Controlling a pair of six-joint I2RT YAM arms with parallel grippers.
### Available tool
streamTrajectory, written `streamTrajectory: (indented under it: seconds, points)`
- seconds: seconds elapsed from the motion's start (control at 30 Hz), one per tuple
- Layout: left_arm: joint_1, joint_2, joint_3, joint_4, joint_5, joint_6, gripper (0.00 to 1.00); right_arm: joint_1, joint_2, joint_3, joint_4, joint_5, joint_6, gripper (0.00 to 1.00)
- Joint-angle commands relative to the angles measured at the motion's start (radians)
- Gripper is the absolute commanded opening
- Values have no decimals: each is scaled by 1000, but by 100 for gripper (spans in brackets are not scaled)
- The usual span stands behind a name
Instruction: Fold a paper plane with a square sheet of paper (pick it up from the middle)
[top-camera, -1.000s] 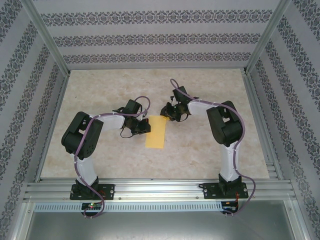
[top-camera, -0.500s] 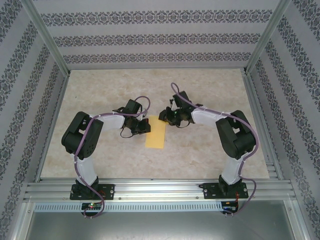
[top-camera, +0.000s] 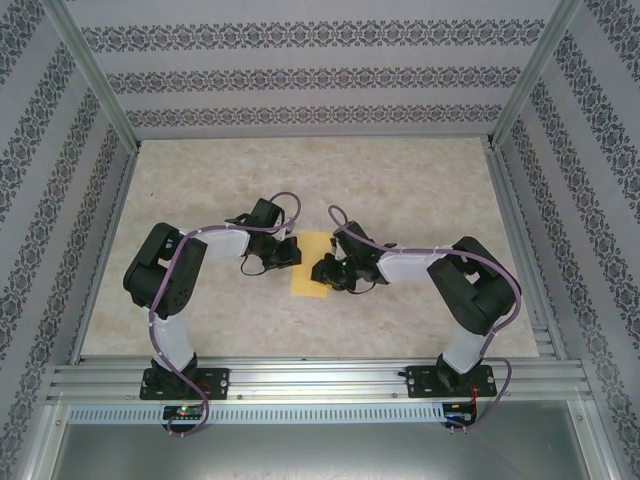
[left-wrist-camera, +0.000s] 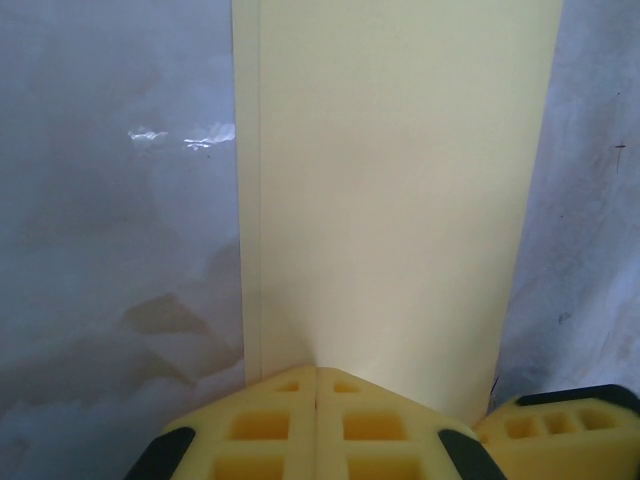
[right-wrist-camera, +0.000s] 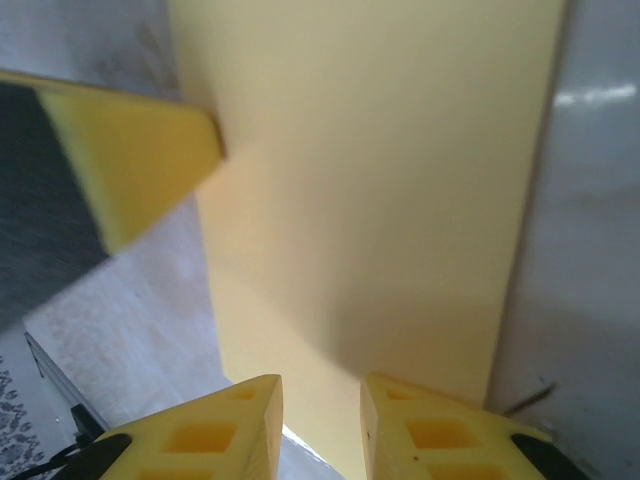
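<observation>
The left gripper (left-wrist-camera: 316, 385), pressed together, pinned the folded yellow paper sheet (left-wrist-camera: 390, 180); the slightly spread right gripper (right-wrist-camera: 320, 400) over its right side probably needed slow, flat, even strokes.

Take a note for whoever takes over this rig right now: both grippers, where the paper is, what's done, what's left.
Left gripper: fingers shut, tips on the yellow sheet at its left edge.
Right gripper: fingers slightly apart, low over the sheet's right side, apparently holding nothing.
Sheet: flat in the middle of the table, folded in half into a rectangle, layers slightly offset along one long edge.
Done: the half fold.
Left: nose and wing folds; no plane shape yet.
</observation>
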Motion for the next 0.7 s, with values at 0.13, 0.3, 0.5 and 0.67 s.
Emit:
streamTrajectory:
  seconds: [0.13, 0.3, 0.5, 0.67]
  points:
    - [-12, 64, -11, -100, -63, 27, 0, 12, -46, -52, 46, 19, 25, 29]
    - [-13, 65, -15, -104, -67, 24, 0, 37, -107, -50, 30, 16, 4, 29]
    - [-12, 66, -9, -112, -68, 22, 0, 70, -35, -70, -15, 61, -6, 29]
    - [-13, 48, -4, -124, -69, 18, 0, 71, -27, -92, 30, 47, 0, 28]
